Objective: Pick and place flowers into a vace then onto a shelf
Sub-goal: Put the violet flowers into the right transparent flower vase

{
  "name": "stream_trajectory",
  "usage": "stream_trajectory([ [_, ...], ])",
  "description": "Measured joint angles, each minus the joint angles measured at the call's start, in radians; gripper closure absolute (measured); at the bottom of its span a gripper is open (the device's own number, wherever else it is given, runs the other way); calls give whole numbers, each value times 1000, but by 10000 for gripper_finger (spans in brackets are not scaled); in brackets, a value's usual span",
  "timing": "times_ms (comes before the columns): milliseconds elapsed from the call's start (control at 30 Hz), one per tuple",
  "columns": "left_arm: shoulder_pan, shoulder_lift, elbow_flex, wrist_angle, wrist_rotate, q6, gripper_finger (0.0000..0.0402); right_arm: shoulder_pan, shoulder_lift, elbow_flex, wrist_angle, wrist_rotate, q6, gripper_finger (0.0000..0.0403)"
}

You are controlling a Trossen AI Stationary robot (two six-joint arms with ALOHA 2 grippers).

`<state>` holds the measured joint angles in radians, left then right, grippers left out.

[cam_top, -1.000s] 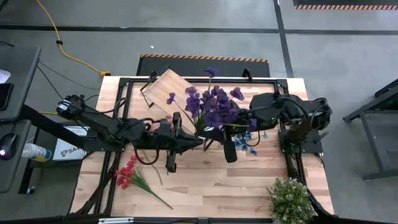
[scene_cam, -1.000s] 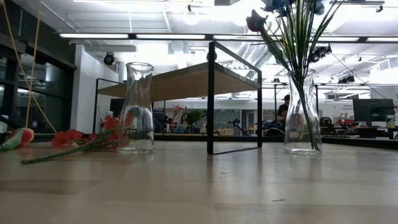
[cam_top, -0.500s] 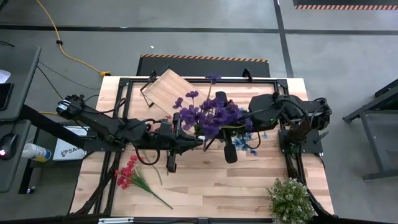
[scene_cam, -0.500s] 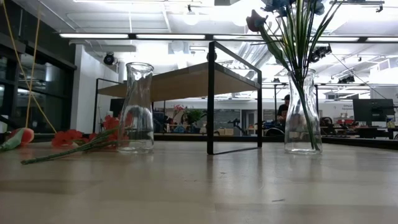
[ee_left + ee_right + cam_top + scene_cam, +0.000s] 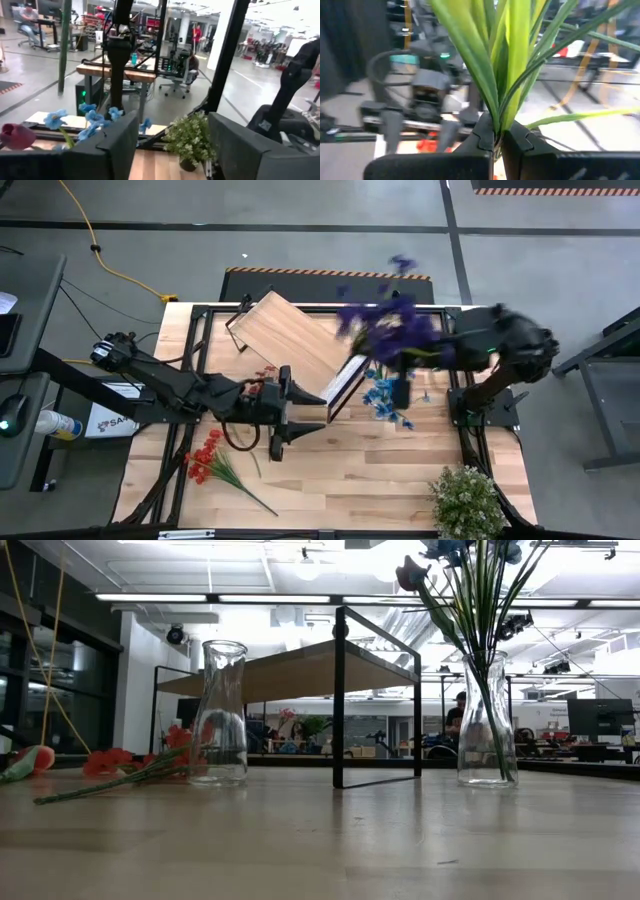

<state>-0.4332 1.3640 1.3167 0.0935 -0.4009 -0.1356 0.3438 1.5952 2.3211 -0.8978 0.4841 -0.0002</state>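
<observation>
My right gripper [image 5: 402, 370] is shut on a purple flower spray [image 5: 390, 330] above the table's far right part, and its green stems [image 5: 497, 75] fill the right wrist view. My left gripper [image 5: 315, 410] stands open and empty near the table's middle, pointing right. The vase of blue flowers [image 5: 487, 720] stands on its base; the blue blooms [image 5: 385, 395] lie below my right arm. An empty glass vase [image 5: 220, 715] stands upright on the left. Red flowers [image 5: 210, 465] lie on the tabletop at the near left. The shelf [image 5: 290, 340] stands at the far middle. My right gripper pinches the bundle of green stems and leaves [image 5: 496, 131] between its two fingers, low on the spray. The stems fan out beyond the fingertips [image 5: 485, 132] toward the blooms. The spray is lifted clear of the table.
A bushy pale green plant [image 5: 465, 500] stands at the near right corner. An orange tulip [image 5: 25, 762] lies beyond the red flowers, at the left edge of the low view. A black frame [image 5: 470, 415] rims the tabletop. People and desks show in the room behind.
My left gripper has opened and let go of the purple spray. My right gripper has carried the spray up and toward the far right edge; its blooms have swung from the table's middle to the far right.
</observation>
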Motion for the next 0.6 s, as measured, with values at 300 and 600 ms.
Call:
stream_trajectory([
  [300,1,0,0,-53,-90,0,99,125,-142,0,-172,313,51,402],
  [600,1,0,0,-108,-171,0,111,225,-239,1,-652,477,519,403],
])
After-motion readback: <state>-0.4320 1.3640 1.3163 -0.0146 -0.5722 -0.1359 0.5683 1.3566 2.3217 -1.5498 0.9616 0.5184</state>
